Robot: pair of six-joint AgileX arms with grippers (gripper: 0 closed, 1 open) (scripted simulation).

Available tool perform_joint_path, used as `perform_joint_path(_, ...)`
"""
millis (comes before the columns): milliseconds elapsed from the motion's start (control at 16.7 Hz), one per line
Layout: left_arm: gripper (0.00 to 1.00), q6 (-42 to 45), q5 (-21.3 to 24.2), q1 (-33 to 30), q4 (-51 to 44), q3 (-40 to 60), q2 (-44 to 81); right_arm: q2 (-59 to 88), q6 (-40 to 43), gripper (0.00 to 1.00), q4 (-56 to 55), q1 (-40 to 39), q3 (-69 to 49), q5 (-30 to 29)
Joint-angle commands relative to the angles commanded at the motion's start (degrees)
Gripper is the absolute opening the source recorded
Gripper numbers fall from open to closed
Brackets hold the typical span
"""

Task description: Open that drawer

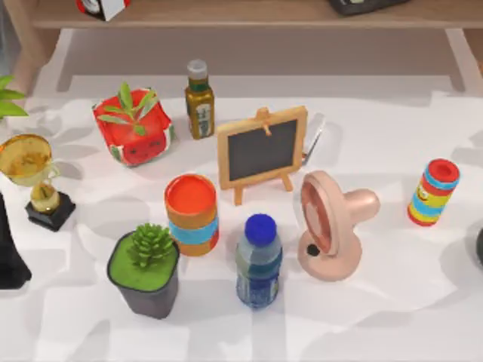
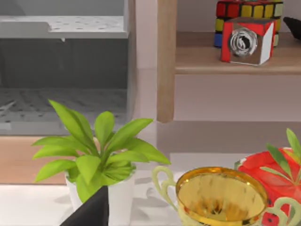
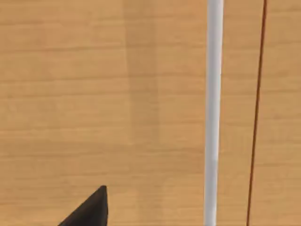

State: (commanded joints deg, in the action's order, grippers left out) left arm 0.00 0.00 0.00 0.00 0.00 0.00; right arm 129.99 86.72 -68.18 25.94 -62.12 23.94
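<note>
The drawer front point(image 3: 103, 94) is a light wood panel, seen close up in the right wrist view. A slim silver bar handle point(image 3: 214, 113) runs across it, with a thin dark seam point(image 3: 256, 113) just beyond the bar. A dark part of my right gripper point(image 3: 89, 209) shows at the picture's edge, close to the panel and apart from the handle. My right arm point(image 1: 479, 245) sits at the table's right edge. My left arm point(image 1: 9, 256) is parked at the left edge, and its gripper point(image 2: 91, 212) faces a leafy plant point(image 2: 94, 150).
The table holds a gold trophy point(image 1: 30, 170), red cube planter point(image 1: 134, 127), olive bottle point(image 1: 199, 102), small chalkboard point(image 1: 263, 149), orange can point(image 1: 192, 213), succulent pot point(image 1: 147, 268), blue-capped bottle point(image 1: 259, 260), pink fan point(image 1: 328, 225) and striped can point(image 1: 434, 192). A wooden shelf point(image 1: 249, 15) runs behind.
</note>
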Motion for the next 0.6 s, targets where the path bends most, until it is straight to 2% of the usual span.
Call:
perform_joint_path(180, 1.0, 0.0, 0.0, 0.0, 0.0, 0.0, 0.0, 1.9, 2.5, 1.0, -1.0, 0.4, -0.9, 0.3)
perform_joint_path(600, 1.0, 0.0, 0.0, 0.0, 0.0, 0.0, 0.0, 2.5, 2.5, 1.0, 0.0, -0.1, -2.5, -0.2)
